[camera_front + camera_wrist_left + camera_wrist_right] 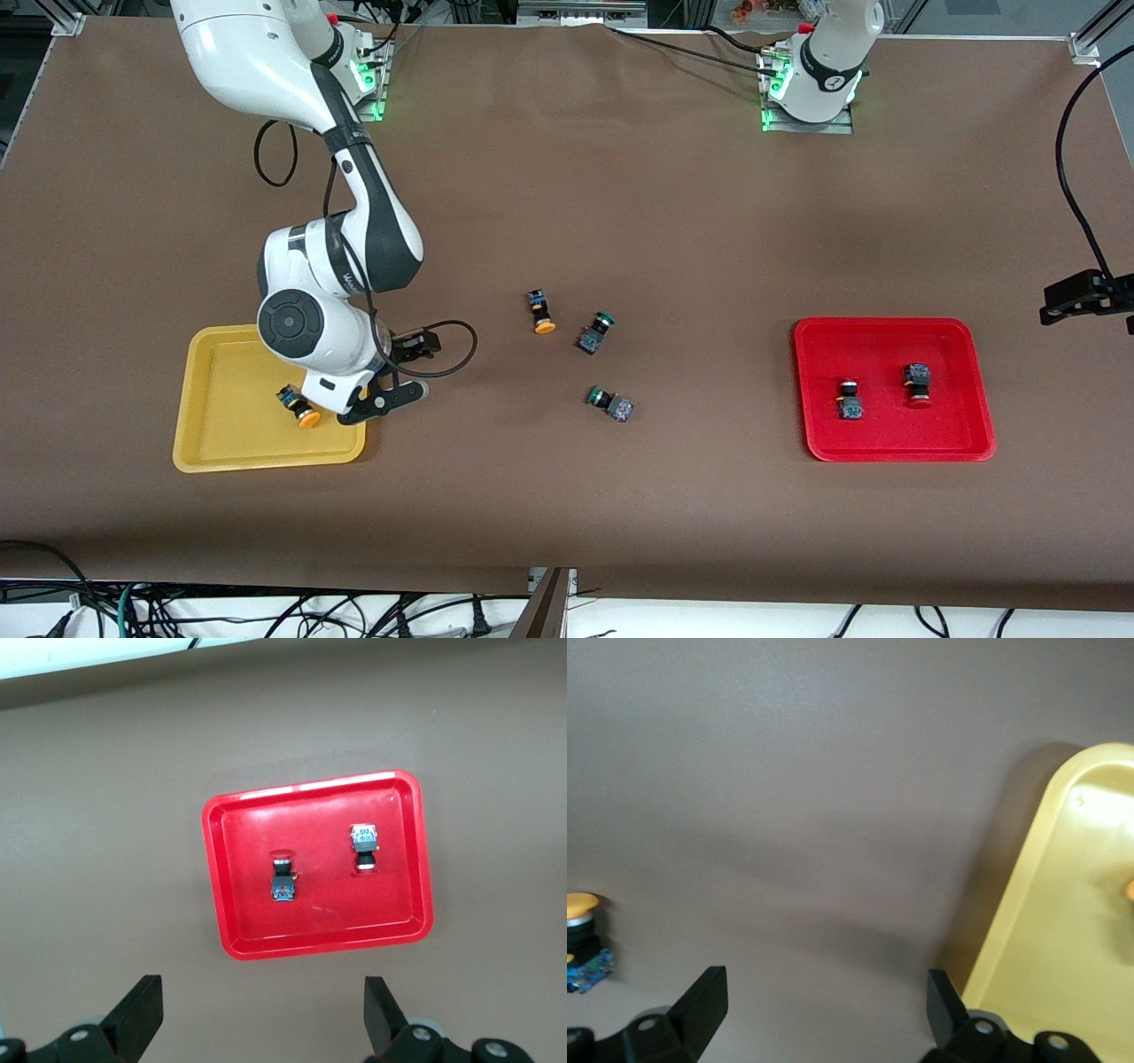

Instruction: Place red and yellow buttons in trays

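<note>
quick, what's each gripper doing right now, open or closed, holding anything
Left gripper: open, holding nothing, high over the red tray.
Right gripper: open, holding nothing, at the yellow tray's edge.

brightness: front view evenly lit, brown table [620, 221] matte, no hot spots
light source: overhead, diffuse; green glow at both arm bases
shadows: soft, short; dark patch on the table beside the yellow tray [1063, 930] rim, just ahead of the right gripper [824, 1010] jaws
glare: pale sheen along the red tray [310, 943] rim and floor, ahead of the left gripper [261, 1014] jaws; bright wash on the yellow tray's corner
blur: right wrist view soft, yellow button [583, 935] outside one jaw fuzzy; jaw tips blurred in both wrist views
focus: left wrist view crisp on the red tray
distortion: table edges bow slightly in front view
</note>
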Robot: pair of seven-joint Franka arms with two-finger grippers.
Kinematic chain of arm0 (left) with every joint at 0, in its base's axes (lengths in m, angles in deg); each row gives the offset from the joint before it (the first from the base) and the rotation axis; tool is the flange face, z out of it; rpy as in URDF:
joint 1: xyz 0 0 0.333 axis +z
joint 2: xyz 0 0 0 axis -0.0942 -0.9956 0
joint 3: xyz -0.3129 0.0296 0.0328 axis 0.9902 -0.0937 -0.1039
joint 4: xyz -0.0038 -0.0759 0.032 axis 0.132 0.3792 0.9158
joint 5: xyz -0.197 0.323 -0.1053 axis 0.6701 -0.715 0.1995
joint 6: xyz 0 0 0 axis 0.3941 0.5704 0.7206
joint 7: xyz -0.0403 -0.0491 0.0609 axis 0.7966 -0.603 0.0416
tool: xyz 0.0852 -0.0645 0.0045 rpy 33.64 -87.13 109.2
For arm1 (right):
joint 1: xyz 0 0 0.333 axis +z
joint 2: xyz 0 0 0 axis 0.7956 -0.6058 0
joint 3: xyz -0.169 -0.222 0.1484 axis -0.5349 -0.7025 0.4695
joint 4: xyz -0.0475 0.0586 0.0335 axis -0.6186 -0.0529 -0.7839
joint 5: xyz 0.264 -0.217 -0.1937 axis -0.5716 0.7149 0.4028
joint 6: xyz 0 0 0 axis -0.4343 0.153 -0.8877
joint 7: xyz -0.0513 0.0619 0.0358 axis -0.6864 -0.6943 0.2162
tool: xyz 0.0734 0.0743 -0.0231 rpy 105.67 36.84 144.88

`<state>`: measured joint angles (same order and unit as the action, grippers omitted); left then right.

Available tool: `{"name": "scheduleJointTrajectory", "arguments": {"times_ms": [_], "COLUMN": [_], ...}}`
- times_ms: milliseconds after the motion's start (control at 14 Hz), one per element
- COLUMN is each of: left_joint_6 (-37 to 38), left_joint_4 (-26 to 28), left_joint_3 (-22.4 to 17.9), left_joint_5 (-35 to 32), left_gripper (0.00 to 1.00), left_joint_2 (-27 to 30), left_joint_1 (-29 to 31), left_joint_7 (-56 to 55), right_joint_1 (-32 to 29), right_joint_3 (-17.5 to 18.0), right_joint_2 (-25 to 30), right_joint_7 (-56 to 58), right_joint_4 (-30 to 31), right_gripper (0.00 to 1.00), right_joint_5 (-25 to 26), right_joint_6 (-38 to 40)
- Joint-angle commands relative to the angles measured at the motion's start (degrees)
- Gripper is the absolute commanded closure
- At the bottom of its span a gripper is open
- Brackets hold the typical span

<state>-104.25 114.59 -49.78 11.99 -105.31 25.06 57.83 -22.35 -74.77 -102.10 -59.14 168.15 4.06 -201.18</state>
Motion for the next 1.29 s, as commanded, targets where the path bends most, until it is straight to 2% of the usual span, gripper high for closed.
{"name": "scheduleJointTrajectory", "arguments": {"times_ms": [0,143,357,571,1000,1071,1143,1214], "left_joint_6": [3.0,4.8,4.0,4.8,3.4,3.4,2.1,-0.5], "left_joint_4": [-2.5,0.4,1.9,3.4,3.7,6.2,10.3,14.4], "left_joint_3": [0.7,1.1,1.0,1.4,1.5,-0.1,-4.3,-10.8], "left_joint_5": [1.3,4.9,5.0,4.9,4.4,4.3,4.3,4.7], "left_gripper": [0.00,0.00,0.00,0.00,0.00,0.00,0.00,0.00], "left_joint_2": [0.3,2.2,3.6,5.7,6.5,8.8,11.7,14.6], "left_joint_1": [-0.1,0.8,1.2,1.1,-2.3,-4.9,-8.6,-14.9], "left_joint_7": [-1.6,-2.0,-2.4,-3.0,-3.8,-3.8,-3.8,-3.8], "right_joint_1": [4.9,9.7,14.7,17.0,20.2,20.2,20.2,20.3], "right_joint_3": [0.0,0.0,0.1,0.1,0.8,1.3,1.5,1.5], "right_joint_2": [1.2,1.0,-0.8,-1.3,-2.0,-2.1,-2.3,-2.3], "right_joint_7": [-8.6,-17.7,-24.8,-24.6,-25.0,-25.0,-25.0,-25.0], "right_joint_4": [0.4,0.4,0.5,3.7,11.7,12.0,12.4,12.8], "right_gripper": [0.01,0.01,0.01,0.01,0.01,0.01,0.01,0.01], "right_joint_5": [-0.4,-0.3,-0.4,0.1,-1.3,-2.3,-2.6,-2.6], "right_joint_6": [0.8,0.4,-1.6,-4.6,-13.7,-14.1,-14.9,-15.9]}}
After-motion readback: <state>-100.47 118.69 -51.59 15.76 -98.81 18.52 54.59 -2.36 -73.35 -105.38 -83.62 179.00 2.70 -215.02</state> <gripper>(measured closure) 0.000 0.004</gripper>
